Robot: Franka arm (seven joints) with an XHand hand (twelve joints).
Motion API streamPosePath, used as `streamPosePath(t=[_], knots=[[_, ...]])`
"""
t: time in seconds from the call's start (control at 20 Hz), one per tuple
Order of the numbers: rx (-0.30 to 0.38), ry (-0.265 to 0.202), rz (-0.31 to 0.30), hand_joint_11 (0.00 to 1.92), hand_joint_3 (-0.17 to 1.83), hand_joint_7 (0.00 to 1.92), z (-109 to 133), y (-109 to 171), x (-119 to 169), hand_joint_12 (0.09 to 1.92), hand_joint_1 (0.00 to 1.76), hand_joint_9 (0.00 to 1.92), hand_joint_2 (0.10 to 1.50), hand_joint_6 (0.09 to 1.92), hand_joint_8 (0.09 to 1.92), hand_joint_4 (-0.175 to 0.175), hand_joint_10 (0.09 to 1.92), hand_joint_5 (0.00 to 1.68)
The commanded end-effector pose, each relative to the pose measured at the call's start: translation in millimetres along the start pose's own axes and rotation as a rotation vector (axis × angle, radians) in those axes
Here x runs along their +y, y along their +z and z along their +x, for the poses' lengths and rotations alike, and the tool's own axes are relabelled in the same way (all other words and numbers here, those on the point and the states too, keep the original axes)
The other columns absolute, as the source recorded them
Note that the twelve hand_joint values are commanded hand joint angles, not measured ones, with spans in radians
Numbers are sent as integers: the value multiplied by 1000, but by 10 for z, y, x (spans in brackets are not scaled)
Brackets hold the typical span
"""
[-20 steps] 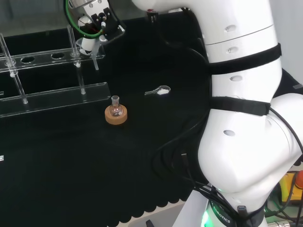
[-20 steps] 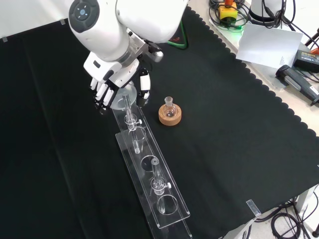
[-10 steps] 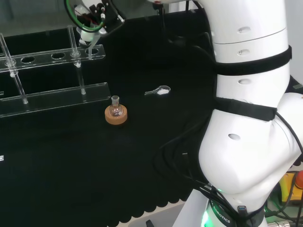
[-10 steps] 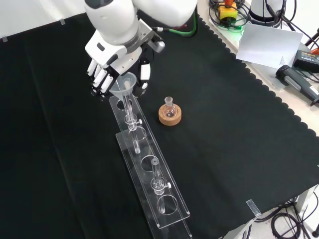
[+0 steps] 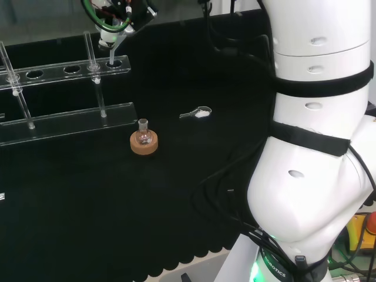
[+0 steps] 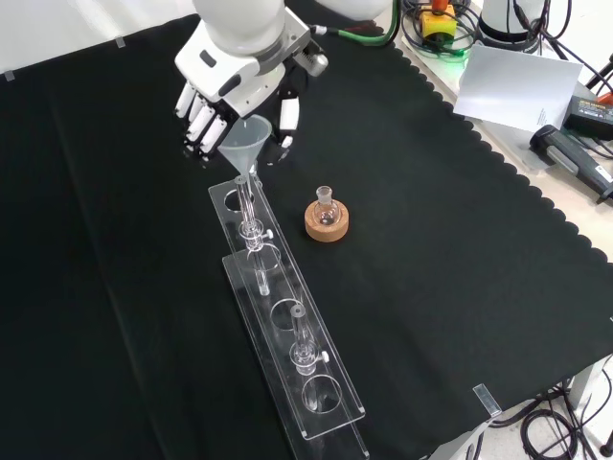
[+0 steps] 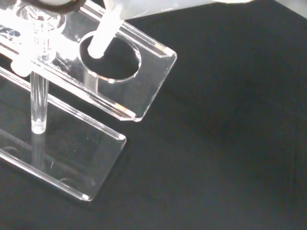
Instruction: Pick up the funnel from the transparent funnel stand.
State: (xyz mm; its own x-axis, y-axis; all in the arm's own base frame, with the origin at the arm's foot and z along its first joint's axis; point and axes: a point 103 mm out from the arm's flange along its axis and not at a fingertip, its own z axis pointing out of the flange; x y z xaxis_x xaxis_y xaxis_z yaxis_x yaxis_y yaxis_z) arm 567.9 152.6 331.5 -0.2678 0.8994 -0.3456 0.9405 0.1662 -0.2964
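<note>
In the front view, the hand (image 6: 239,91) has fingers and thumb curled round the funnel (image 6: 243,144); the funnel hangs just below the palm, its stem tip (image 7: 97,48) over the end hole of the stand (image 6: 287,335); to the hand's lower right sits a flask (image 6: 327,213). Lift straight up, avoiding the hole's rim; the funnel's long axis is tilted, mouth up, stem down.
</note>
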Motion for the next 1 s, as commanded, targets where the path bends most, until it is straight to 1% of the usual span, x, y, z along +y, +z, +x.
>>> streamPosePath(t=[0.05,0.25,0.55,0.8,1.0], knots=[[-37,13,-5,745,562,536,2,-78,-233,1175,826,1055,711,723,660,-42,395,647],[-57,21,-15,777,568,559,-8,-147,-370,1152,843,1106,706,734,660,-42,373,667],[-92,56,-15,834,581,597,-65,-213,-633,1108,866,1196,701,743,659,-47,323,686],[-117,88,5,853,589,607,-106,-169,-858,1091,877,1225,697,744,657,-47,295,697],[-130,103,17,858,592,612,-97,-104,-1040,1089,884,1233,696,746,657,-45,289,707]])
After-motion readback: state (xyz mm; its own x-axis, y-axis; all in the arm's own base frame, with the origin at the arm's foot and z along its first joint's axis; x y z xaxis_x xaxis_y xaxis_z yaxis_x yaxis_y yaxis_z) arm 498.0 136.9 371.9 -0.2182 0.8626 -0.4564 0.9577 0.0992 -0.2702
